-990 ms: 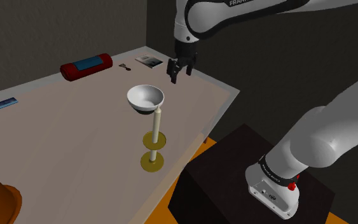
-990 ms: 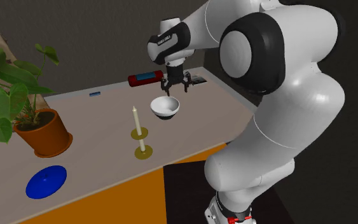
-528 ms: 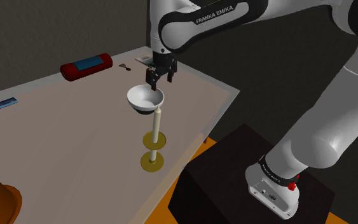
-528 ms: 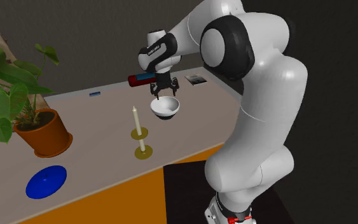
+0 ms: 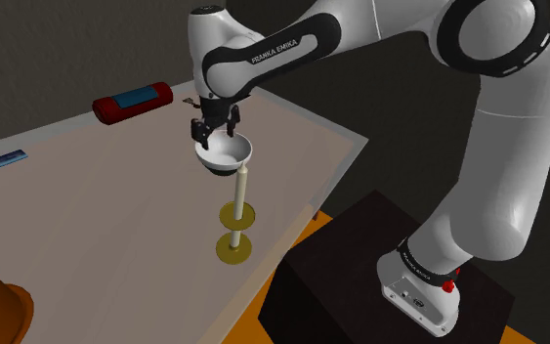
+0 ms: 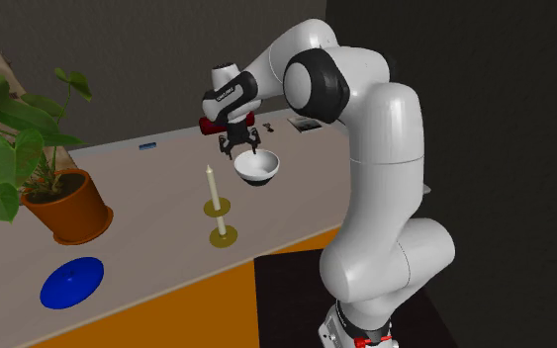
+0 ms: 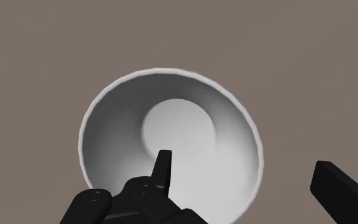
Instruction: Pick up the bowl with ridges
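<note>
A white round bowl (image 5: 226, 153) (image 6: 257, 168) (image 7: 171, 127), smooth on its visible inside, is seen standing upright on the beige table top (image 5: 106, 225), near the table edge closest to the black box stand (image 5: 356, 259). The all-black two-finger gripper (image 5: 215, 132) (image 6: 238, 146) (image 7: 242, 164) is held directly above the bowl, pointing down, with its fingers spread apart. In the wrist view one finger (image 7: 162, 167) is seen over the bowl's inside and the other outside the rim, so that the rim lies between them; whether either finger touches it cannot be told. Just beside the bowl, on the shoulder view's lower side, a pale candle on a gold-coloured disc holder (image 5: 240, 195) is placed. A red cylinder with a blue panel (image 5: 133, 102) (image 6: 222, 124) is seen farther back on the table. A green plant in an orange pot (image 6: 63, 203) and a flat blue disc (image 6: 71, 281) are found well apart from the bowl.
</note>
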